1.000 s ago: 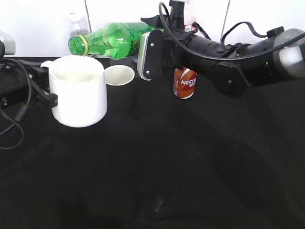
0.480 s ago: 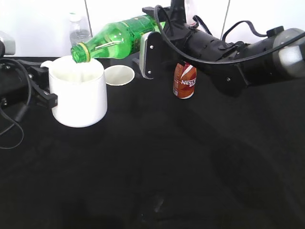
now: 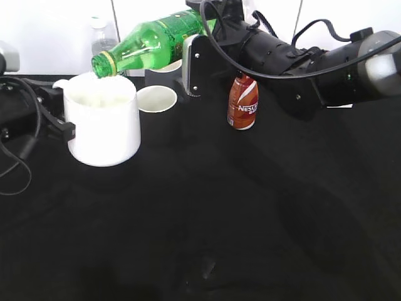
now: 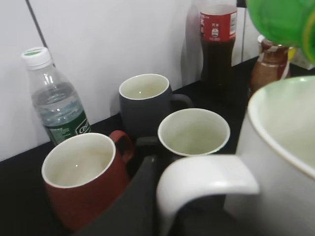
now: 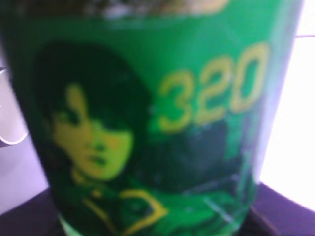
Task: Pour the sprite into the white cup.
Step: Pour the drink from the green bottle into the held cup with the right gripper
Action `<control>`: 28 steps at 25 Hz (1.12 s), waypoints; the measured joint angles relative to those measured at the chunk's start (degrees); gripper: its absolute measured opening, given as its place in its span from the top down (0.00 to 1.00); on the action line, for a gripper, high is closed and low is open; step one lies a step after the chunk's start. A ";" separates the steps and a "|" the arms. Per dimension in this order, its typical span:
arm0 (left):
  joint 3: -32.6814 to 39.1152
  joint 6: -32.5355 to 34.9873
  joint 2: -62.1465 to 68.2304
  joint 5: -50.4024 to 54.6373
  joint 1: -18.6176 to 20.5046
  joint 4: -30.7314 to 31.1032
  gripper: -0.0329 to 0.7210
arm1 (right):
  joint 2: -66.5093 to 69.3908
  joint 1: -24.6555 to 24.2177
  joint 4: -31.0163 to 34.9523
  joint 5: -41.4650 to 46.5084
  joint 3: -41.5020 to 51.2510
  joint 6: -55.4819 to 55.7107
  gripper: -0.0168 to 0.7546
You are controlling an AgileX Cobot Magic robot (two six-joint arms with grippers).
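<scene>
The sprite (image 3: 153,42), a green bottle with its cap off, is tilted mouth-down to the left. Its mouth hangs just above the rim of the white cup (image 3: 103,122). My right gripper (image 3: 190,44) is shut on the bottle's labelled body; in the right wrist view the label (image 5: 147,123) fills the frame and hides the fingers. My left gripper (image 3: 61,125) is at the cup's left side, shut on its handle (image 4: 206,179), with one dark finger (image 4: 140,196) beside it. The bottle's mouth end shows at the top right of the left wrist view (image 4: 283,19), above the cup's rim (image 4: 275,128).
A brown Nescafe bottle (image 3: 242,103) stands under the right arm. Behind the white cup are a black mug (image 4: 194,130), a grey mug (image 4: 145,101), a red mug (image 4: 81,182), a water bottle (image 4: 56,103) and a cola bottle (image 4: 216,39) by the wall.
The right arm has lifted the bottle's base and tilted it more steeply; the mouth stays over the cup's rim. The cup and the left gripper have not moved.
</scene>
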 joint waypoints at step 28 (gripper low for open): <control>0.00 0.45 0.12 -4.72 0.00 -2.86 0.90 | 0.00 0.00 0.13 -0.38 -0.11 7.82 0.45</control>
